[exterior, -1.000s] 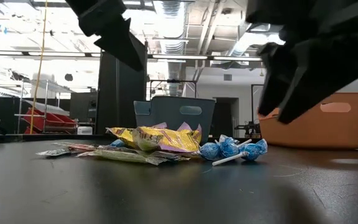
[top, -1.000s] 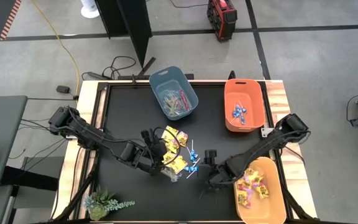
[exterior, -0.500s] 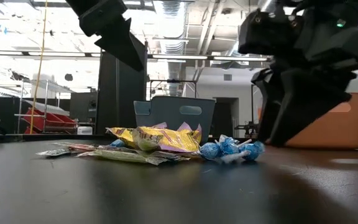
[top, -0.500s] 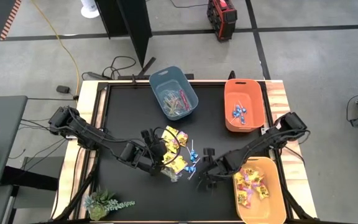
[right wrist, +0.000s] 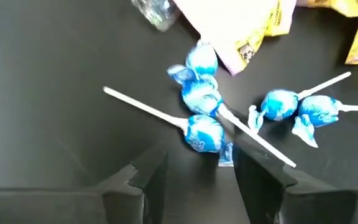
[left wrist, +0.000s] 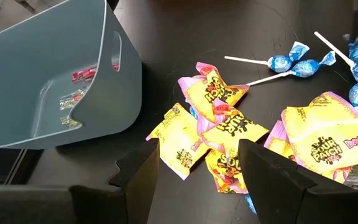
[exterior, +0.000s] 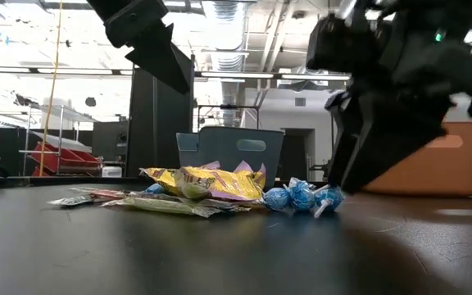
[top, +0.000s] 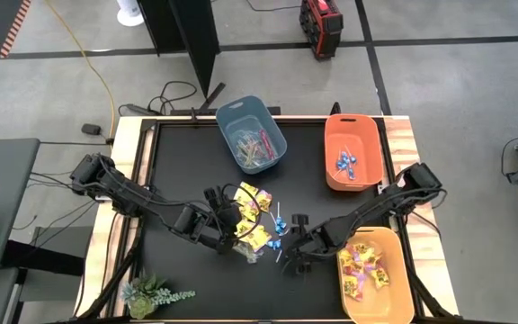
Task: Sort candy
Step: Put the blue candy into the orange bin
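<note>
Candy sits heaped near the middle of my black surface: yellow packets toward 9 o'clock of the pile, blue lollipops at its 3 o'clock edge. My right gripper is low beside the lollipops, fingers parted either side of one blue lollipop without clamping it. My left gripper hangs over the packets, fingers apart, holding nothing. At 12 o'clock I see the blue-grey bin with pinkish sticks, at 2 the orange bin with lollipops, at 4 the yellow-orange bin with packets.
</note>
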`<state>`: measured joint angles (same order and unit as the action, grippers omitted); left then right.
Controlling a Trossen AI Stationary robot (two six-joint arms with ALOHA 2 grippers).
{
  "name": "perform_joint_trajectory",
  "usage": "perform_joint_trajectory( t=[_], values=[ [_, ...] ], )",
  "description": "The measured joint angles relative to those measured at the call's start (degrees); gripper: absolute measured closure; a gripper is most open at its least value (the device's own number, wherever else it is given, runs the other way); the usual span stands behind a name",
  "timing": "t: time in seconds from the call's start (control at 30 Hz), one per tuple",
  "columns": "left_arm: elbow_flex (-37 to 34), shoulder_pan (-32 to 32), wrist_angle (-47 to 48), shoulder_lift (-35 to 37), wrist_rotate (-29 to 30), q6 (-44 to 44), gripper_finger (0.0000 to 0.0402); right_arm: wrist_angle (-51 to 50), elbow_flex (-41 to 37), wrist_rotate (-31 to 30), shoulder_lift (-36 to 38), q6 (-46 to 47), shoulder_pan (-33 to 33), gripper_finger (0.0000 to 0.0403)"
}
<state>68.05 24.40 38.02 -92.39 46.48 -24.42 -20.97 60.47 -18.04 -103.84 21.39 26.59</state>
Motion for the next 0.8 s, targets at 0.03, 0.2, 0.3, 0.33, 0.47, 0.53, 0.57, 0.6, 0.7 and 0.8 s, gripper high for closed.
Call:
perform_joint_trajectory(
  t=[0.03,0.2,0.3,0.33,0.47,0.53,0.57,0.6,0.7,0.8],
  values=[
    [0.0,0.0,0.0,0.0,0.0,0.0,0.0189,0.3,0.0,0.0,-0.9,-0.5,0.0,0.0205],
    [0.0,0.0,0.0,0.0,0.0,-0.1,0.0189,3.1,0.7,-0.4,-4.9,-3.7,-0.5,0.0187],
    [0.0,0.0,0.1,0.0,0.0,-0.2,0.0189,2.6,1.8,-0.3,-6.4,-5.3,-0.8,0.0187],
    [0.0,0.0,0.1,0.0,0.0,-0.2,0.0189,2.4,2.3,-0.3,-6.7,-5.5,-0.9,0.019],
    [0.0,0.0,0.2,0.0,0.0,-0.1,0.0189,2.6,3.1,0.1,-6.8,-6.8,-1.2,0.0226],
    [0.0,0.0,0.2,0.0,0.0,-0.1,0.0189,2.7,3.2,0.3,-6.7,-6.9,-1.3,0.0258],
    [0.0,0.0,0.2,0.0,0.0,-0.1,0.0189,2.7,3.2,0.3,-6.7,-7.0,-1.3,0.0276],
    [0.0,0.0,0.2,0.0,0.0,-0.1,0.0189,2.5,3.2,0.3,-6.7,-7.1,-1.3,0.0294],
    [0.0,0.0,0.2,0.0,0.0,-0.1,0.0189,2.1,3.2,0.3,-6.7,-7.1,-1.4,0.0341],
    [0.0,0.0,0.2,0.0,0.0,-0.1,0.0189,1.8,3.5,0.3,-6.7,-7.5,-1.3,0.0365]
  ],
)
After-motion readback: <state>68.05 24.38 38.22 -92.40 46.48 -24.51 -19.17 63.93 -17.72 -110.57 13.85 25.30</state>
